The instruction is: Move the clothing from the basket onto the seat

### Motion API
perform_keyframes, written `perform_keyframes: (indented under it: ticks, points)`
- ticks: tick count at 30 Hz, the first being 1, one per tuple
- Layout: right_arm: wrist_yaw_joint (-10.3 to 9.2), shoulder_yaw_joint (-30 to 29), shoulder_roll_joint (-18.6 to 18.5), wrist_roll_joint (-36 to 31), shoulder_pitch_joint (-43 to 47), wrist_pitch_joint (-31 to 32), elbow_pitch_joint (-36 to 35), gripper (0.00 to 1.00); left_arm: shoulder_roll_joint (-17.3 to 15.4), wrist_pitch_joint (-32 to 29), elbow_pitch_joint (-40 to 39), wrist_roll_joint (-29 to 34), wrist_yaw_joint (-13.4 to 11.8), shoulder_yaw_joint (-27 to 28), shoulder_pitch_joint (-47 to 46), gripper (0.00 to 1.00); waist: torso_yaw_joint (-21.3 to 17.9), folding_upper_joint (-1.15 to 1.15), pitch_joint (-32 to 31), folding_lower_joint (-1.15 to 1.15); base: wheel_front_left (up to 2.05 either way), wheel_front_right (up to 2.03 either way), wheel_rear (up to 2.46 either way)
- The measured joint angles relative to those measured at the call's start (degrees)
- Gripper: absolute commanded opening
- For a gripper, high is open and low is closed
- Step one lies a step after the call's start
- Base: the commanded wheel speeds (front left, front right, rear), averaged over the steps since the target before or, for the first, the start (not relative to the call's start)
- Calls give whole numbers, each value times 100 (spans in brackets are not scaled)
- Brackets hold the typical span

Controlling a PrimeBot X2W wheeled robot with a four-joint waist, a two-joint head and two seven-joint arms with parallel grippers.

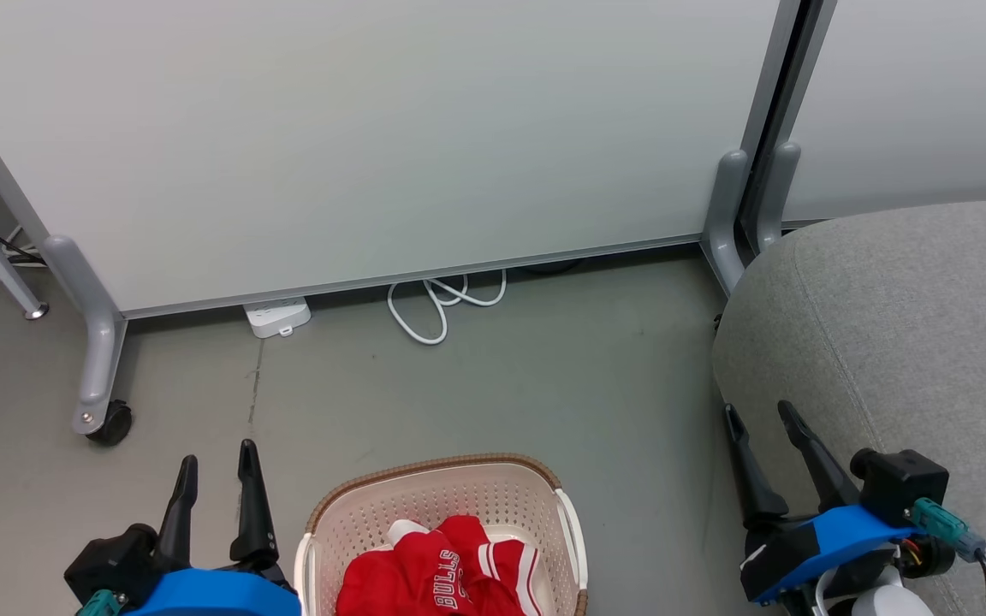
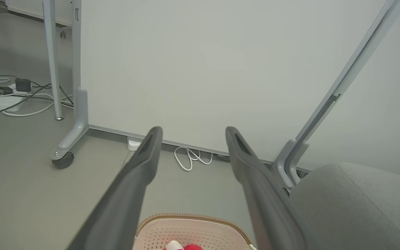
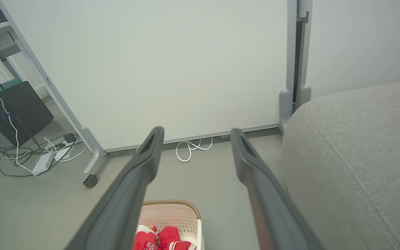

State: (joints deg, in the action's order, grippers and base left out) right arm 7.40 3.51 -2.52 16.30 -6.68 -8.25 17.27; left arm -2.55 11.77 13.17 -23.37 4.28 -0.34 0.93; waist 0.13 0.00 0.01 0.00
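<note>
At the lower left of the head view I am holding my left gripper point(image 1: 217, 458) above the floor, its two long dark jaws pointing up the frame and standing wide apart with nothing between them. At the lower right my right gripper point(image 1: 758, 411) is hanging the same way, jaws spread wide and empty, their tips lying over the near edge of the large grey fabric-upholstered seat point(image 1: 904, 325).

Between the two grippers, at the bottom centre, the oval cream-white perforated plastic basket with a brown woven-look rim point(image 1: 433, 466) is sitting on the smooth grey floor point(image 1: 544, 385). The red basketball clothing with white trim point(image 1: 433, 573) is lying crumpled inside it, filling the near part of the basket, and the word "BULLS" is showing sideways on one fold. Neither gripper is touching the basket or the clothing. In both wrist views the basket and a patch of the red cloth are showing low in the frame, between my own spread jaws.

The seat is taking up the right side of the head view, well apart from the basket, with a seam running down its rounded cushion and bare floor lying between the two.

Farther up the frame, a looped white cable point(image 1: 442, 304) and a white power strip point(image 1: 277, 316) are lying on the floor at the foot of a tall white partition panel point(image 1: 373, 128). The panel is standing on grey metal legs; the left one is ending in a black caster wheel point(image 1: 112, 423). A second white panel is standing behind the seat at the upper right.
</note>
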Motion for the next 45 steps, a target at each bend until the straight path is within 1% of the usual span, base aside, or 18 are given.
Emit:
perform_keyframes:
  ticks: [16, 30, 45]
  points:
    - [2, 67, -10, -693, -22, -99, -9, 100, -12, 182, 29, 648, -25, -66, 48, 100, -12, 0, -29, 0, 0, 0, 0]
    - [8, 129, -16, -1214, -90, -216, 13, 100, -22, 322, 41, 1094, -42, -112, 55, 100, -25, 0, -48, 0, 0, 0, 0]
    - [8, 122, -19, -1224, -104, -218, 27, 100, -24, 323, 31, 1044, -71, -134, 79, 100, -39, 0, -50, 0, 0, 0, 0]
